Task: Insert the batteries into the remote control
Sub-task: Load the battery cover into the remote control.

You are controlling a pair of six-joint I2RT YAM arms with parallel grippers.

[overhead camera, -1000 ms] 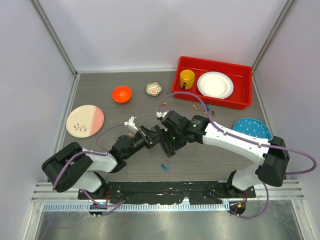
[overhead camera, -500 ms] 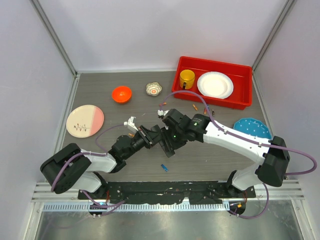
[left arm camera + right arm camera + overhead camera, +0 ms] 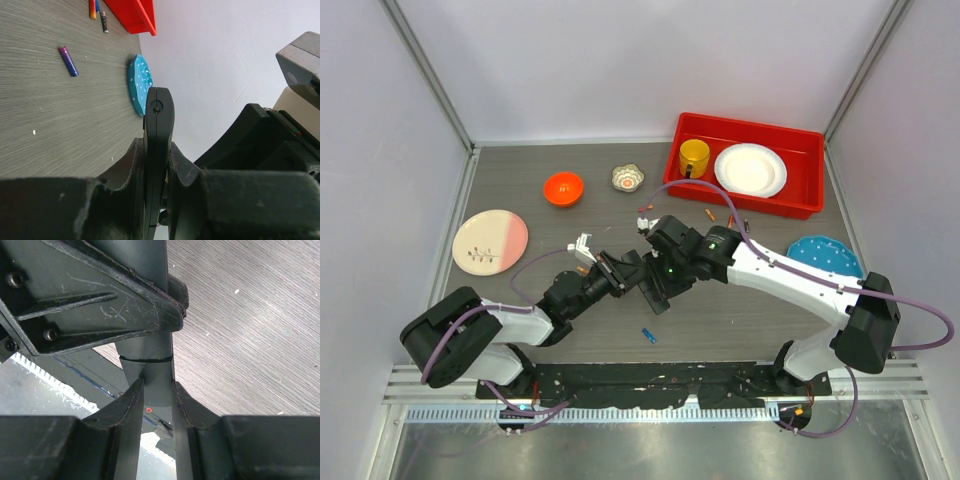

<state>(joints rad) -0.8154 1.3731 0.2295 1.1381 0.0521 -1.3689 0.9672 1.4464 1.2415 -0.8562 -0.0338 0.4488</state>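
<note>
Black on black at mid-tabletop: we see the remote control pinched edge-on in the left tool, fingers pressed to both its faces. The right tool is closed on the same slim bar from the opposite end. Over the past second the right wrist has crept a shade toward the red tray and the left tool has stayed put, so the two-handed hold is unbroken. None of the batteries has been lifted. We judge this a handover or a re-grip, with loading not yet begun. The battery recess shows in none of our views.

Several batteries lie loose just before the red tray's front wall. A purple one rests farther out from the tray, and a blue one sits well apart from it, toward the arms' bases. The remote hangs well clear of the tray, on its near left.

A grey wood-grain tabletop carries the rest. A teal plate lies near the tray's right end. An orange bowl and a small patterned cup sit off its left end, and a pink-and-white plate lies farther left still. Inside the tray stand a yellow mug and a white plate. White walls and aluminium posts close the cell.
</note>
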